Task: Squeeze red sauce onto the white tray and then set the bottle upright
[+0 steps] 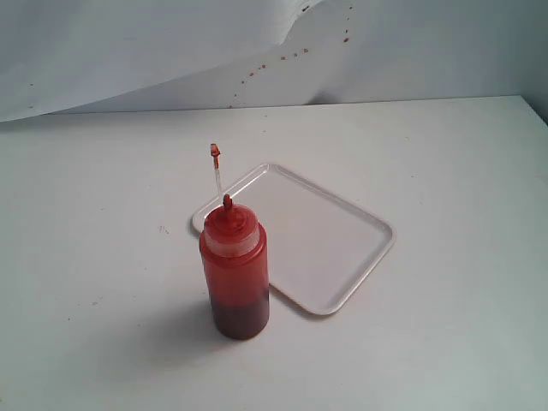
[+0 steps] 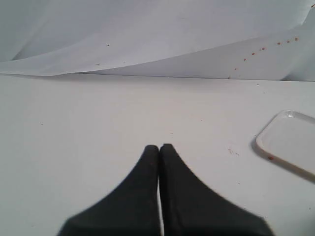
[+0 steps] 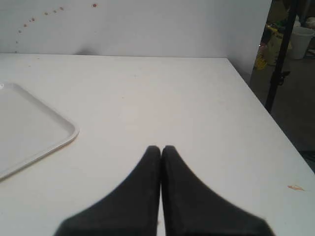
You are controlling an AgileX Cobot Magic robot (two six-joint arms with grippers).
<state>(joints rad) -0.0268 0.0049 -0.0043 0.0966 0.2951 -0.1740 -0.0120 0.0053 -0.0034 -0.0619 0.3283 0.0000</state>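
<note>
The translucent red-tinted bottle (image 1: 235, 272) stands upright on the white table, its dark red sauce (image 1: 240, 313) filling the lower part and its tethered tip cap (image 1: 215, 154) sticking up. The white tray (image 1: 338, 240) lies flat just behind and to the right of it, touching or nearly so; I see no sauce on its surface in the exterior view. A tray corner (image 2: 288, 140) shows in the left wrist view, a tray edge (image 3: 34, 132) in the right wrist view. My left gripper (image 2: 159, 146) and right gripper (image 3: 161, 148) are shut on nothing, over bare table. Neither arm appears in the exterior view.
A white backdrop sheet (image 1: 171, 51) with small faded red specks hangs behind the table. The table's right edge (image 3: 256, 98) drops to a floor with a dark stand (image 3: 283, 54) and clutter beyond.
</note>
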